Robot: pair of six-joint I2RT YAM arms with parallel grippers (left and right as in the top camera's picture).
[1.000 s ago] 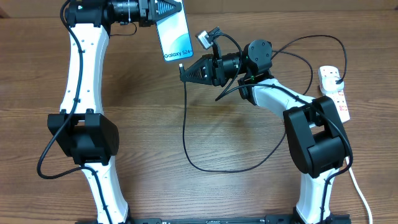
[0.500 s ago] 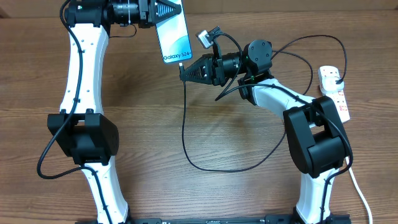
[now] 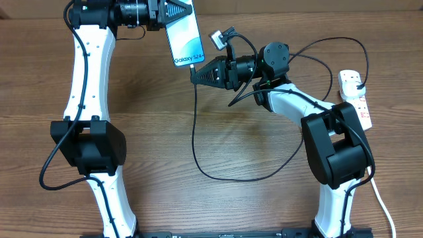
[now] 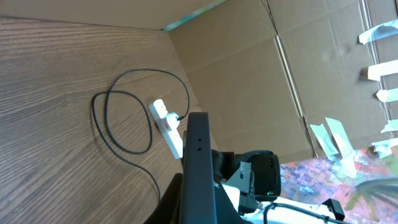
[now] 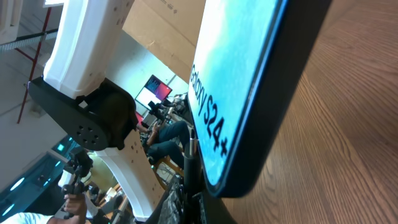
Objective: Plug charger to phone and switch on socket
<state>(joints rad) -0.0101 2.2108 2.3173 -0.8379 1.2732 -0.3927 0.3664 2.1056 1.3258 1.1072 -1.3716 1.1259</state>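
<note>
Over the last second the right tool (image 3: 195, 74) has crept towards the upper left of the overhead view. It has brought the connector tip (image 3: 192, 67) of the charger (image 3: 193, 132) up from just below the phone (image 3: 184, 36) to the phone's lower edge. The phone itself has not shifted. It is held off the worktop (image 3: 264, 205) at the upper centre of the frame, with the left tool (image 3: 185, 9) clamped shut on its far end.

The right tool is closed tight on the cable just behind the tip. In the right wrist view the tip stands right at the rim beside the "S24+" lettering, but whether it has entered the port cannot be told. This looks like the final alignment for plugging in, with the switching step not yet done.

The cable's slack hangs from the right tool and loops across the worktop between the two arms. It then runs behind the right arm to the socket (image 3: 360, 106) at the right edge, where a plug appears to sit in the upper outlet. A thick white cord (image 3: 382, 201) trails to the lower right.

Nothing lies between the tip and the phone. The right arm's own body and wiring stand between its tool and the socket.
</note>
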